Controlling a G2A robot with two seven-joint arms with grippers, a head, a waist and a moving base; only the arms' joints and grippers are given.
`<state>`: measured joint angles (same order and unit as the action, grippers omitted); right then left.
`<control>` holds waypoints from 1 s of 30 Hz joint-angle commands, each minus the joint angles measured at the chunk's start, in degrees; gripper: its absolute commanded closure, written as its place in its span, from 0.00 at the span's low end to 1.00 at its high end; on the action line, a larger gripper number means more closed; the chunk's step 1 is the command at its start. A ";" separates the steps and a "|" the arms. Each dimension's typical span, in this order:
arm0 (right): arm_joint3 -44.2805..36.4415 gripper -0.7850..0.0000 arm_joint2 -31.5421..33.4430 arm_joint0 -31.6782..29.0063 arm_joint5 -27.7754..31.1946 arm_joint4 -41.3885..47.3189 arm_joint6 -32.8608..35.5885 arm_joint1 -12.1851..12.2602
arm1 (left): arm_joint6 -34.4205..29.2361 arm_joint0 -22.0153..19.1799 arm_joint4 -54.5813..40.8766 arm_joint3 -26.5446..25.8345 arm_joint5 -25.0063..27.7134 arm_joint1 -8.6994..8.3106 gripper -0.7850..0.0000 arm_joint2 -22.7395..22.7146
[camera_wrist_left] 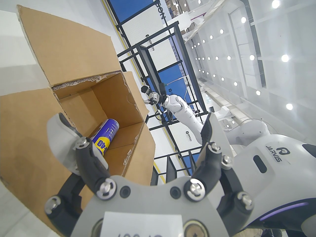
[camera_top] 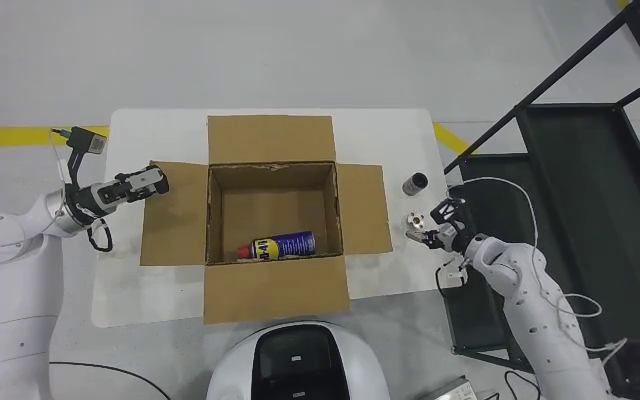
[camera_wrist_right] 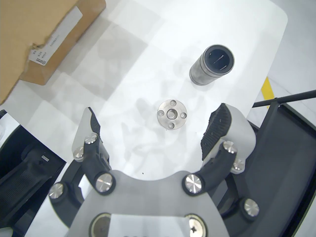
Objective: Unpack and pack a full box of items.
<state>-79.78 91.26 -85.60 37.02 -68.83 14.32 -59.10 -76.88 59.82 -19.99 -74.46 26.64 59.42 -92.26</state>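
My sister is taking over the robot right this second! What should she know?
Left gripper: jaws open, empty, at the outer edge of the left flap of the box.
Right gripper: jaws open, empty, above the round metal flange on the table.
Things: a blue spray can lies on its side inside the open box. The flange and a dark metal cylinder sit on the table on the box's right, apart from each other.
Done: two parts are out of the box, one is in.
Left: I cannot tell if it is unpacking or packing. It will likely grip the flange next.
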 commanded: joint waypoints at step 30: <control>21.33 0.00 -11.55 14.99 -7.06 4.12 2.94 -2.38 | 0.00 0.00 0.00 0.00 0.00 0.00 0.00 0.00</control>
<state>-58.75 79.84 -70.79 30.32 -64.51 17.28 -61.47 -76.88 59.82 -19.99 -74.46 26.64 59.42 -92.26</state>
